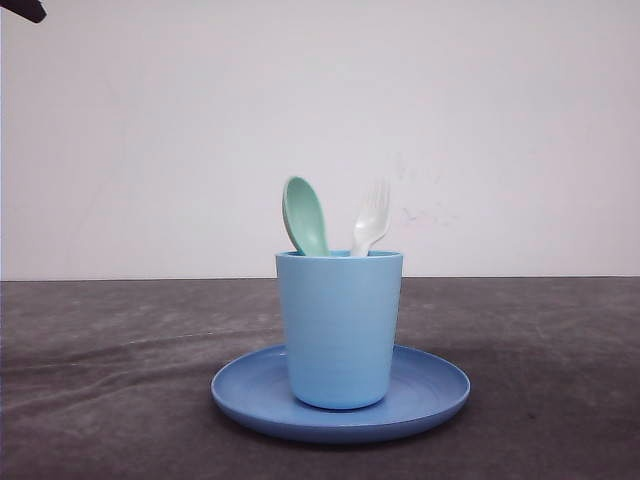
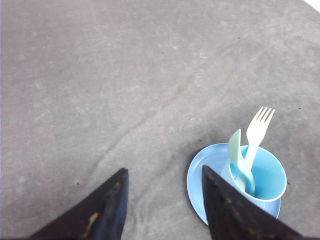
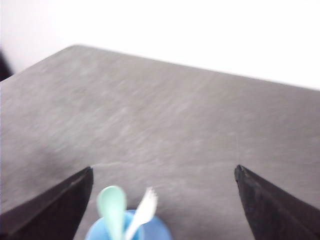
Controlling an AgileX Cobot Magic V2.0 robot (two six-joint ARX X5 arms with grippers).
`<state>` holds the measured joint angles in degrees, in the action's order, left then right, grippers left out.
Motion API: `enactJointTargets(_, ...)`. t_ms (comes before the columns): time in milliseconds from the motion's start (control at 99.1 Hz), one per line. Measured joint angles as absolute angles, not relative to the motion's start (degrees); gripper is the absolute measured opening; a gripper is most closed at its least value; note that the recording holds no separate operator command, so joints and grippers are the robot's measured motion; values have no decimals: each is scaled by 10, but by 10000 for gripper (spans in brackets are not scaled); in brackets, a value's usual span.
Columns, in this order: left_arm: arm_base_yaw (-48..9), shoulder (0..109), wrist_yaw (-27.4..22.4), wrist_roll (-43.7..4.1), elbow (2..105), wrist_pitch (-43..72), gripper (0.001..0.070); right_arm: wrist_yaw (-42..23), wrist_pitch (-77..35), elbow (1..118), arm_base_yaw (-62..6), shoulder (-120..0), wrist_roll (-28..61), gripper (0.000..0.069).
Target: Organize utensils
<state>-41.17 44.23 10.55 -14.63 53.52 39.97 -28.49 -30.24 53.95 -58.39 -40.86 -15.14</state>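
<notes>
A mint-green spoon [image 1: 305, 216] and a white fork [image 1: 371, 218] stand upright, heads up, in a light blue cup [image 1: 340, 330] on a round blue plate [image 1: 440, 385] at the table's middle. In the left wrist view the spoon [image 2: 238, 160] and fork [image 2: 257, 134] lean in the cup [image 2: 267, 177] just beside one finger of my left gripper [image 2: 165, 172], which is open and holds nothing. My right gripper [image 3: 163, 170] is wide open above the cup [image 3: 129, 231], with the spoon [image 3: 113, 205] and fork [image 3: 145, 209] poking up between its fingers, untouched.
A grey cloth-covered table [image 1: 110, 360] spreads around the plate, with a white wall [image 1: 150, 140] behind it. A dark bit of an arm [image 1: 22, 9] shows at the top left corner of the front view.
</notes>
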Motion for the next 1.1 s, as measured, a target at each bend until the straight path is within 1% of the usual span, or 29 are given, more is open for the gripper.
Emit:
enactJointTargets(81, -412, 442, 105, -146, 535, 396, 275, -299, -316, 540, -584, -401, -149, 545)
enactJointTargets(131, -412, 442, 105, -146, 535, 392, 273, -302, -321, 540, -584, -401, -148, 504)
enactJointTargets(161, -412, 442, 105, -146, 535, 389, 261, -302, -324, 540, -584, -401, -148, 453)
enactJointTargets(182, -412, 442, 105, -146, 535, 388, 242, -302, -326, 540, -584, -402, -148, 407)
enactJointTargets(212, -412, 442, 105, -146, 535, 386, 193, -302, -329, 540, -584, -402, -148, 323)
enactJointTargets(252, -412, 442, 105, -147, 535, 384, 111, -302, -334, 540, -584, -403, -148, 202)
enactJointTargets(282, -412, 442, 105, -147, 535, 382, 76, -302, -338, 540, -584, -404, -147, 130)
enactJointTargets(323, -412, 442, 105, -147, 535, 380, 48, -302, -342, 540, -584, -405, -146, 71)
enactJointTargets(373, -412, 442, 105, -147, 535, 380, 33, -302, -342, 540, -584, -406, -145, 34)
enactJointTargets(434, -412, 442, 105, -147, 535, 380, 25, -302, -342, 540, -584, -405, -145, 15)
enactJointTargets(525, -412, 442, 105, -147, 535, 380, 24, -302, -337, 540, -584, -405, -145, 6)
enactJointTargets(1099, -412, 442, 105, -147, 535, 383, 24, -302, -328, 540, -584, -405, -145, 4)
